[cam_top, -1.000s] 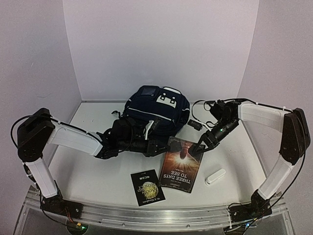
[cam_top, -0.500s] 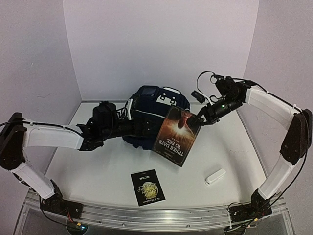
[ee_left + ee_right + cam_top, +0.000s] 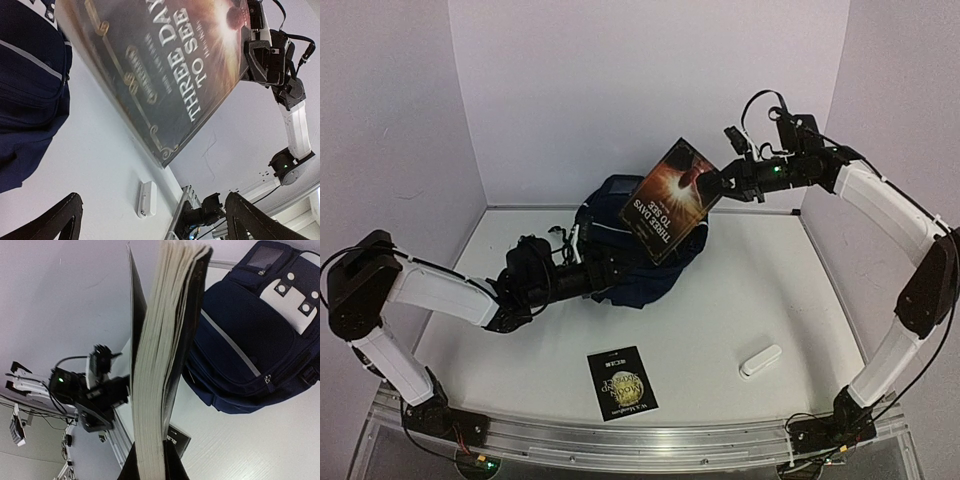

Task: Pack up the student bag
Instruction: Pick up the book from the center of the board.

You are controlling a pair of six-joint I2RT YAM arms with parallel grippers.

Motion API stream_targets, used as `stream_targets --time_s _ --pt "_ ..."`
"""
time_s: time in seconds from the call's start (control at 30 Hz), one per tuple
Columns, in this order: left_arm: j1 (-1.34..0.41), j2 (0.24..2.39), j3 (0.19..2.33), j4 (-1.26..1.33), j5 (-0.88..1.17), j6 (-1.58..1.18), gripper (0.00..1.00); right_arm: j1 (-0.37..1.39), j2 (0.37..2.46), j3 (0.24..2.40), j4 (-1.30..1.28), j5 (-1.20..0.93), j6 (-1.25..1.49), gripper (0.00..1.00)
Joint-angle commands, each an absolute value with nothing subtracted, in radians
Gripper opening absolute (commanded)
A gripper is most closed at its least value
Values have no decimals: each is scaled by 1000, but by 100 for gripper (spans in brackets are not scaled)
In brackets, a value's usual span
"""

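While the right claw (image 3: 705, 182) is clamped on one edge of a book (image 3: 665, 200), lifted and tilted over the student bag (image 3: 605, 215), the bag sits mid-rear on the worktop (image 3: 750, 300). Left claw (image 3: 152, 205) spread wide, low beside the bag.

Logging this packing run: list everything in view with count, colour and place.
backpack: one, dark navy, back of the table
large book: one, dark cover with orange glow, in the air above the backpack
small book: one, black, flat near the front edge
small block: one, white, flat at front right
table: one, white, under everything
left gripper: one, black, open, low by the backpack
right gripper: one, black, shut on the large book
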State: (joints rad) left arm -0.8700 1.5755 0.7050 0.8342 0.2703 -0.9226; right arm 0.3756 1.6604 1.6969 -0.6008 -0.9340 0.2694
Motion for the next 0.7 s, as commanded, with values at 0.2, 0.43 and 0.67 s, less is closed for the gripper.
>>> stream_targets --time_s 0.2,0.43,0.67 --pt "-885 1707 771 1224 383 -1058 97 393 1552 1613 -218 -1072 558 0" --pt "-886 1773 819 1354 424 -1092 90 417 1541 1586 -205 -1110 562 0" --pt "-875 1742 791 1376 406 -1074 79 427 1532 1552 -203 -1148 563 0"
